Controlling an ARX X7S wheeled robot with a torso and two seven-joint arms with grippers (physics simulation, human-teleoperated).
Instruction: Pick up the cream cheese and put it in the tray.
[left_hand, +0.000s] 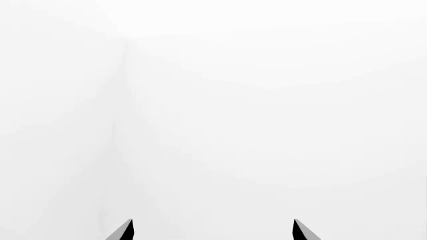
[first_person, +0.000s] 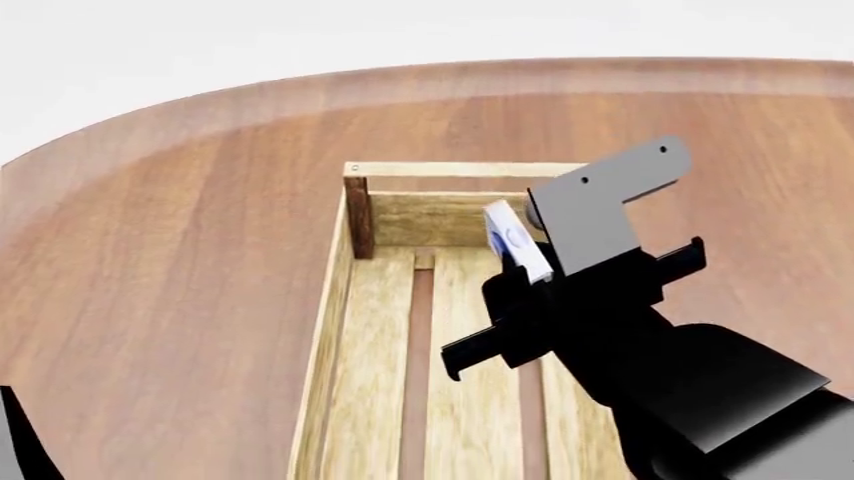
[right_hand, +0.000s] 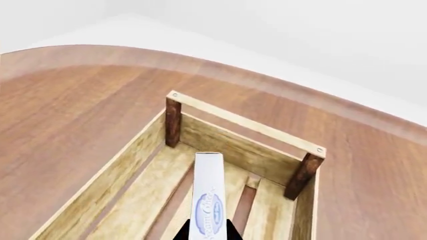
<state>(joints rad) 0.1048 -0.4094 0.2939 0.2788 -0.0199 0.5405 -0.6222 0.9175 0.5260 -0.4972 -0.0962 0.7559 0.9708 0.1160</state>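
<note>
The cream cheese (first_person: 511, 245), a small flat white box with a blue oval logo, is held on edge in my right gripper (first_person: 523, 262) above the far end of the tray (first_person: 350, 300). In the right wrist view the box (right_hand: 208, 195) stands between the two dark fingertips (right_hand: 183, 234), over the slatted floor of the light-wood tray (right_hand: 140, 155) with its dark corner posts. My right gripper (right_hand: 207, 235) is shut on the box. My left gripper (left_hand: 213, 231) shows only two dark fingertips set wide apart against blank white; it is open and empty.
The tray lies on a round wooden table (first_person: 174, 230) whose curved far edge (first_person: 400, 80) runs across the head view. A top rail (right_hand: 247, 122) joins the two corner posts at the tray's far end. A dark part of my left arm (first_person: 20, 440) shows at the lower left.
</note>
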